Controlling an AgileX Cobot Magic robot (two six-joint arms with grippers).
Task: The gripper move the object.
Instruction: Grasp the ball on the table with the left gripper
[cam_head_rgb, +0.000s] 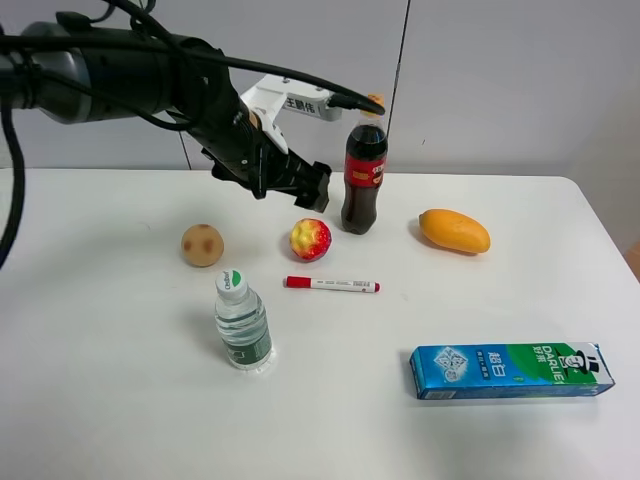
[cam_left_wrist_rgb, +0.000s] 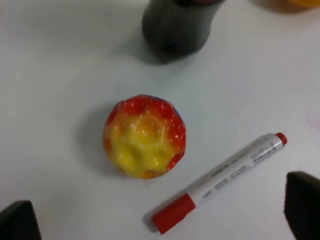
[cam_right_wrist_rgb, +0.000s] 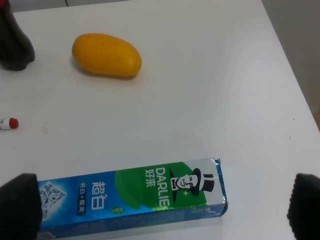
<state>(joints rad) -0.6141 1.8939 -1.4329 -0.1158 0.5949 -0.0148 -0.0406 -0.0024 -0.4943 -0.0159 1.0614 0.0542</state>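
Closest to the high camera you have one blue-and-green toothpaste box (cam_head_rgb: 512, 371) lying flat and one clear water bottle (cam_head_rgb: 242, 322) standing upright. Beyond them lie one red-capped marker (cam_head_rgb: 332, 285), one tan ball (cam_head_rgb: 202, 245), one orange mango (cam_head_rgb: 454, 231) and one upright cola bottle (cam_head_rgb: 364, 175). Your target, the single bumpy red-and-yellow ball (cam_head_rgb: 311, 239), sits near the table's middle, just behind the marker and just beside the cola bottle, touching neither. Your left gripper (cam_head_rgb: 314, 187) hovers above it, jaws wide apart, holding nothing. Your right gripper (cam_right_wrist_rgb: 162, 207) is held back from the toothpaste box, facing it, jaws also spread and empty. Everything rests on a white table (cam_head_rgb: 100, 400) before a pale panelled wall (cam_head_rgb: 500, 80).
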